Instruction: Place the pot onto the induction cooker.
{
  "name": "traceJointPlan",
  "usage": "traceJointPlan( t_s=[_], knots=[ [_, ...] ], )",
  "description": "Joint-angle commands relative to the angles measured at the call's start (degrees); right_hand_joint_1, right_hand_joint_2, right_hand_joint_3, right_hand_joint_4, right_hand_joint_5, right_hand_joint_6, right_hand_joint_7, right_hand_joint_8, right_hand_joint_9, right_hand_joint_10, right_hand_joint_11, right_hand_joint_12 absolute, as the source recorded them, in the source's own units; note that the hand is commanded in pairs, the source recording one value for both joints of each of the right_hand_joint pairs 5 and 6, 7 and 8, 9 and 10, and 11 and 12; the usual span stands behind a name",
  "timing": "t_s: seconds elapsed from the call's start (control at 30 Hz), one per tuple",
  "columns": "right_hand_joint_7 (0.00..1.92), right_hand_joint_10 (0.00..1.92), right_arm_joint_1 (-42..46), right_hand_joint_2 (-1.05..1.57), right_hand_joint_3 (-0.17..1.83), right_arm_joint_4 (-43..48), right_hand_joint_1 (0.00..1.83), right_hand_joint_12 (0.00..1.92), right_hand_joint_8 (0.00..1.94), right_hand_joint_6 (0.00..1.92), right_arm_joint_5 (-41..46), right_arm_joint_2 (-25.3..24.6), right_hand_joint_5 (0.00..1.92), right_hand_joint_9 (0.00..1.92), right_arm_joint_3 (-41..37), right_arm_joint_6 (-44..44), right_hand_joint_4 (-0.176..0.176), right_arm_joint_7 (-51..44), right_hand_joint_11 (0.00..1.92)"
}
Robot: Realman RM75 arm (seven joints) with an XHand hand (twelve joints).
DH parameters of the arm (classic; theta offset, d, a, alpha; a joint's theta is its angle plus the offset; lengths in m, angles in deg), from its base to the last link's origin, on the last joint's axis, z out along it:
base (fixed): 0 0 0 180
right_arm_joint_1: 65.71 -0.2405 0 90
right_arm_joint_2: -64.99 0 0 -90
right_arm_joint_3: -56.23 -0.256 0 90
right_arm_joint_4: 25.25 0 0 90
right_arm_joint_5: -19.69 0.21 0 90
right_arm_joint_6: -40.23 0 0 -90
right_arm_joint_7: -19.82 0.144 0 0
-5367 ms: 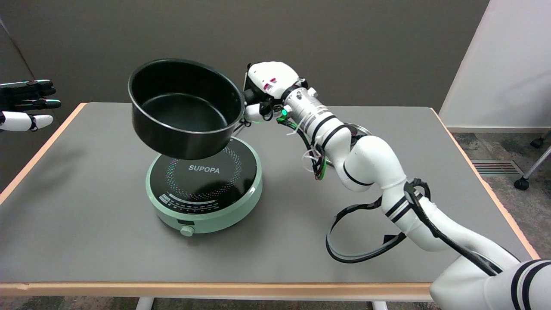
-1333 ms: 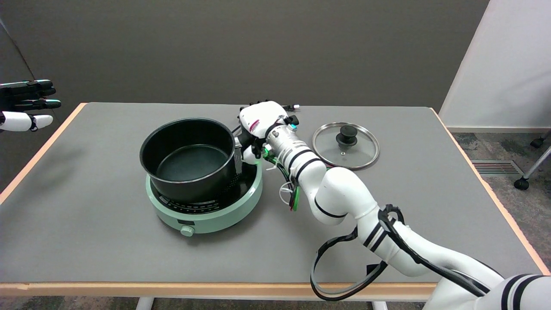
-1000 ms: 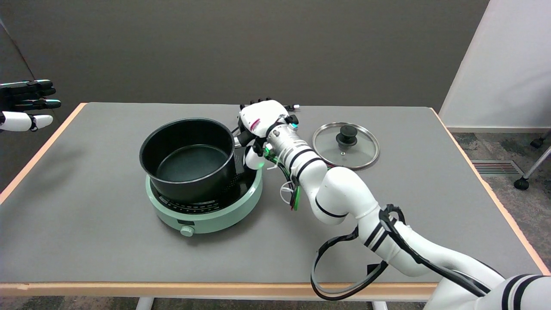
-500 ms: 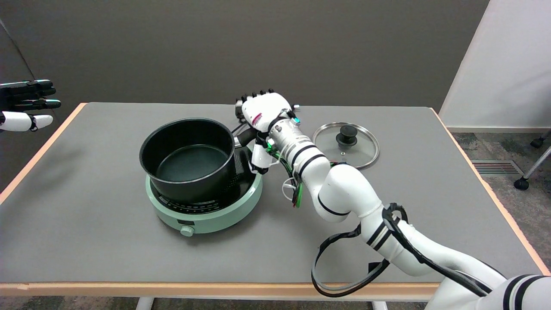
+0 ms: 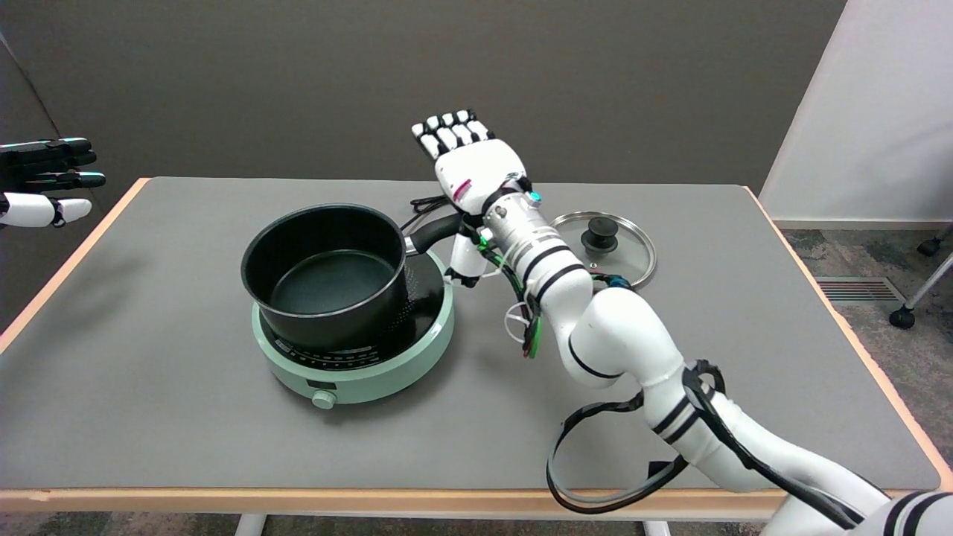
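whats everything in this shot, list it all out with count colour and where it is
pot: one, black, on the induction cooker, handle pointing right
induction cooker: one, mint green with black top, left of the table's middle
glass lid: one, clear with metal rim and black knob, flat on the table far right of the pot
power cable: one, black, on the table behind the pot
table: one, grey top with wood-coloured edge
right hand: one, white and black, fingers spread, above the pot handle, holding nothing
left hand: one, black and white, in the air at upper left
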State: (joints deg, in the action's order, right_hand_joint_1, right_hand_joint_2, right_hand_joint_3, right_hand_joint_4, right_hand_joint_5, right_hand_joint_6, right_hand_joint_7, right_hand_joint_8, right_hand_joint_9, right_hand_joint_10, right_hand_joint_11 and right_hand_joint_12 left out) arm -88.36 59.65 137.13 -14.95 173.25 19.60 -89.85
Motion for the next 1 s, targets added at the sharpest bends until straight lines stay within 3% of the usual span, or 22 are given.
traceJointPlan(
  t_s=[0.03,0.3,0.33,0.37,0.5,0.77,1.0],
  knots=[
    [0.03,0.03,11.4,-0.47,1.21,15.7,1.1,0.03,0.03,0.03,-12.5,1.1,0.03,0.03,-6.9,-2.3,-0.021,0.1,0.03],
    [0.02,0.02,19.3,-0.49,1.25,22.5,1.06,0.02,0.02,0.02,-25.9,2.6,0.02,0.02,-9.6,-4.0,0.011,7.6,0.02],
    [0.02,0.02,20.1,-0.49,1.25,22.3,1.05,0.02,0.02,0.02,-29.8,2.6,0.02,0.02,-9.9,-5.0,0.034,11.4,0.02],
    [0.02,0.02,20.8,-0.5,1.24,22.1,1.05,0.02,0.02,0.02,-32.5,2.8,0.02,0.02,-10.3,-6.0,0.169,14.6,0.02],
    [0.01,0.01,22.4,-0.53,1.2,21.5,1.06,0.01,0.01,0.01,-38.0,4.7,0.01,0.01,-12.0,-10.7,0.176,25.3,0.01],
    [0.04,0.04,22.7,-0.49,1.17,17.7,1.03,0.04,0.04,0.04,-37.4,11.0,0.04,0.04,-16.2,-16.6,0.176,50.1,0.04],
    [0.06,0.06,23.1,-0.37,1.09,14.8,1.01,0.06,0.06,0.06,-37.4,12.4,0.06,0.06,-22.5,-16.1,0.176,72.5,0.06]
  ],
)
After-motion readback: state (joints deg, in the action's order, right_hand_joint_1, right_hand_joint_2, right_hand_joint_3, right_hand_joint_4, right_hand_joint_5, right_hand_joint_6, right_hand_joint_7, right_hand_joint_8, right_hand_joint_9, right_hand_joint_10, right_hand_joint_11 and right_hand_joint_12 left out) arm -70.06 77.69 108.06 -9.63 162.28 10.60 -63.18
